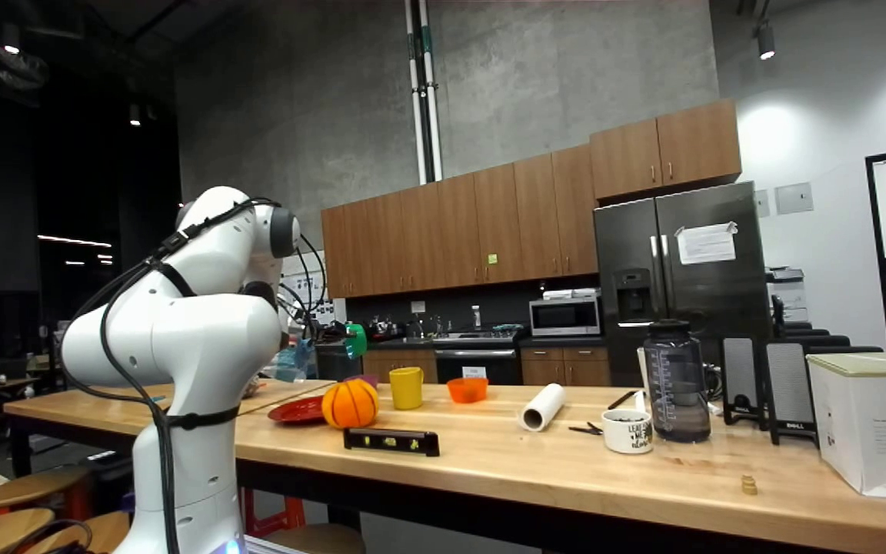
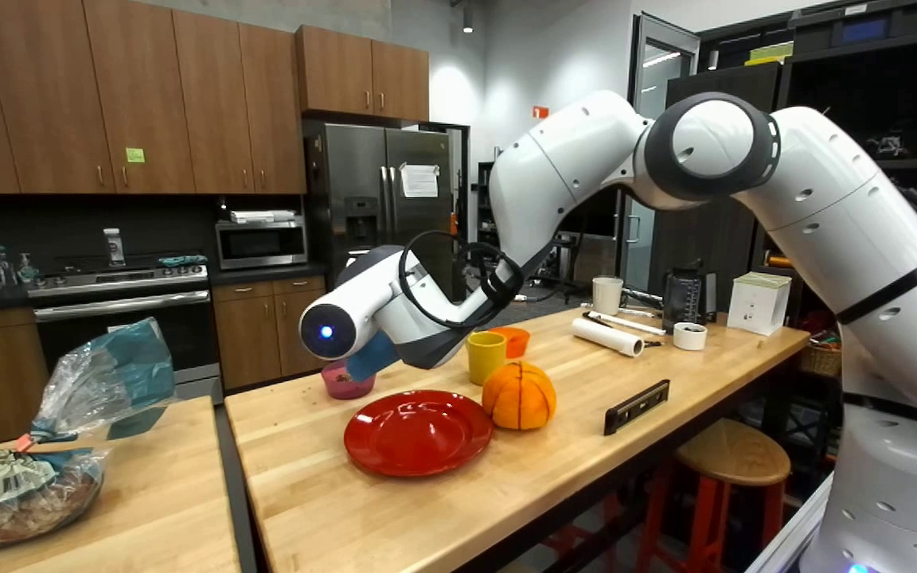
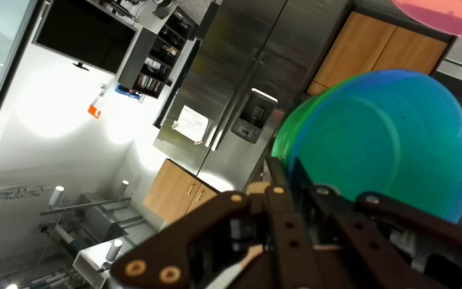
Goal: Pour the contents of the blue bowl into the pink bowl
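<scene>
Because the rim of the blue bowl (image 3: 375, 148) is pinched between the almost closed fingers of the tool (image 3: 288, 168), the coming move is judged to turn on how that tipped mouth stands over the pink bowl (image 2: 347, 389). The blue bowl is held in the air, tilted far onto its side, and no contents can be clearly made out inside. In an exterior view it is seen well above the pink bowl, with a gap between the two. In the wrist view, where the room is inverted, the pink bowl is glimpsed at the top right, past the blue rim, hence below it. Since both bowls are round, no long axis needs to be matched; only the mouth's direction counts. Brownish bits (image 2: 344, 377) are seen in the pink bowl, which is set on the desk (image 2: 307, 485) near the red plate (image 2: 419, 434). The pour is judged finished or nearly so; no lift clear of the pink rim seems called for before the blue bowl is turned upright.
</scene>
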Controlling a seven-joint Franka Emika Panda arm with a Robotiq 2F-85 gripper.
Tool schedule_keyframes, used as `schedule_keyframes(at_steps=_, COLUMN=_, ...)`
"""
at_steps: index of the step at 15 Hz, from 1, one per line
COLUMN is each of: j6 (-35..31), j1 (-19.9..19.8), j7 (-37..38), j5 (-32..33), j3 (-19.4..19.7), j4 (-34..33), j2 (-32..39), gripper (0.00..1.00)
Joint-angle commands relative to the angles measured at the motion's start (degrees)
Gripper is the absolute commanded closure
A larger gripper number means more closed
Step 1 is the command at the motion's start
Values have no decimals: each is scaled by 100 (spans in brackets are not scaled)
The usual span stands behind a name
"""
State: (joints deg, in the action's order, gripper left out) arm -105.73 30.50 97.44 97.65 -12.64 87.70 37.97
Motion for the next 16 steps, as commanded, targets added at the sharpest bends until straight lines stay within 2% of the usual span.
schedule_keyframes(at_steps=1, j6=-754, j1=-538, j7=-390, j5=-375, j3=-301, j4=220, j2=-536, gripper=98)
schedule_keyframes(at_steps=5, j6=-1761, j1=-1033, j7=-1348, j5=-1422, j3=-409, j4=115, j2=-818, gripper=98)
schedule_keyframes(at_steps=8, j6=-2360, j1=-1351, j7=-2551, j5=-2708, j3=-401, j4=43, j2=-921, gripper=98)
schedule_keyframes(at_steps=11, j6=-2381, j1=-1490, j7=-3835, j5=-4095, j3=-297, j4=-65, j2=-936, gripper=98)
schedule_keyframes(at_steps=16, j6=-2362, j1=-1614, j7=-5429, j5=-6247, j3=-61, j4=-418, j2=-773, gripper=98)
